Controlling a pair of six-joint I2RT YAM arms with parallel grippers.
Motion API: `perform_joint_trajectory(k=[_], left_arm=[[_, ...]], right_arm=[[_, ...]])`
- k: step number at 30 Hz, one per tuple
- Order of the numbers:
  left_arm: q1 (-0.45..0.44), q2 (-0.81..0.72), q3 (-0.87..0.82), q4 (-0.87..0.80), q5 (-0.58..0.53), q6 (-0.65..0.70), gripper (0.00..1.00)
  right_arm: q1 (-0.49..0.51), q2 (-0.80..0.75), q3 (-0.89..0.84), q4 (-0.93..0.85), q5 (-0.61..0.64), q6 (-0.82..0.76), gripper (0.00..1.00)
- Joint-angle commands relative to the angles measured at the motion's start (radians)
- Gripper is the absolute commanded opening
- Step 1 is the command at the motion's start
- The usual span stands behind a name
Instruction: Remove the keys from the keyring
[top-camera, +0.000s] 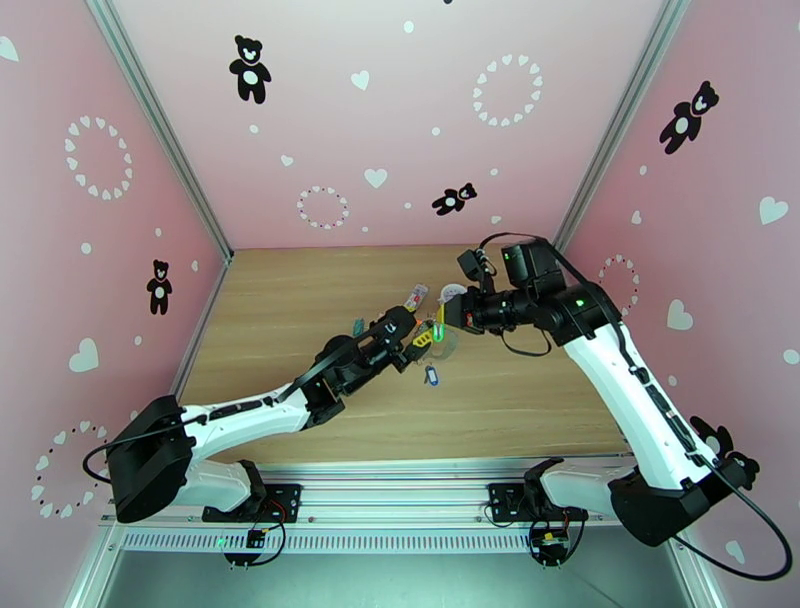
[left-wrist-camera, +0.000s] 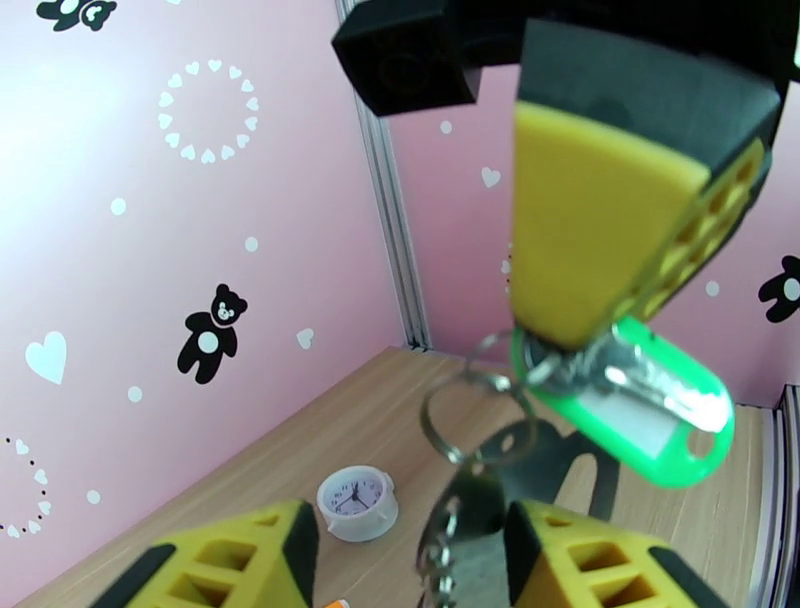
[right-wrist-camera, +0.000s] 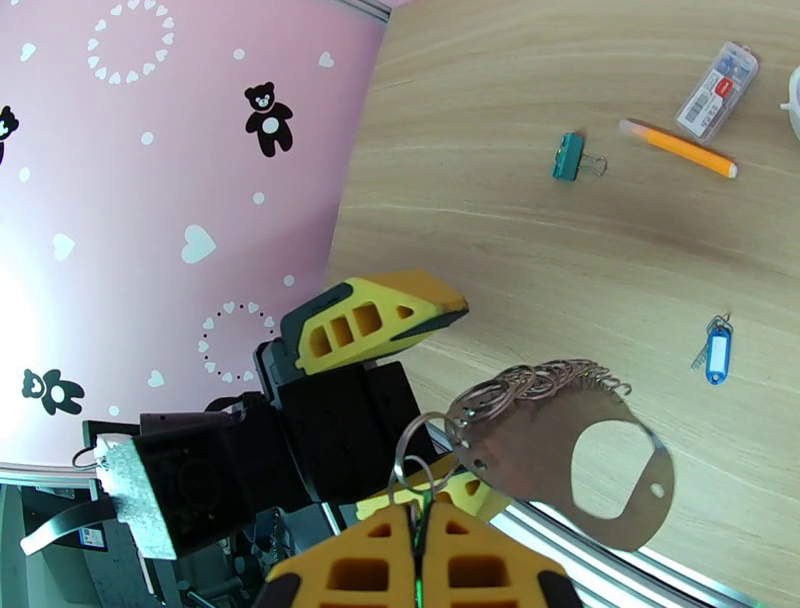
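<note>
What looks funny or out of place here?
The blue key lies alone on the table, off the keyring. The keyring hangs tilted in the air instead of lying flat, up beside the green key that the right pincer pinches. Nothing looks broken or spilled.

Loose key (top-camera: 431, 375) — before keyring (right-wrist-camera: 520, 440)

The right gripper (left-wrist-camera: 560, 335) hides the green key's (left-wrist-camera: 655, 425) end.
</note>
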Motion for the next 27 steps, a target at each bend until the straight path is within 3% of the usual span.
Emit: perform_joint_trajectory(k=[1,14,22,27], left_arm=[[-0.006,0.013,0.031,0.051,-0.014,0.025,0.52],[-0.006,-0.009,0.014,0.055,-0.029,0.058,0.39],[-0.003,-0.041,0.002,0.023,-0.002,0.077,0.25],[0.003,-0.060,0.004,-0.011,0.043,0.075,0.21]], right_arm=[[0.004,-0.031,-0.013,0.037,-0.031,0.028,0.00],[0.005,-0.043,-0.020,0.022,-0.020,0.020,0.00],[0.004,-0.041,-0.012,0.026,-0.022,0.022,0.00],[0.004,-0.040,-0.008,0.037,-0.028,0.029,0.00]])
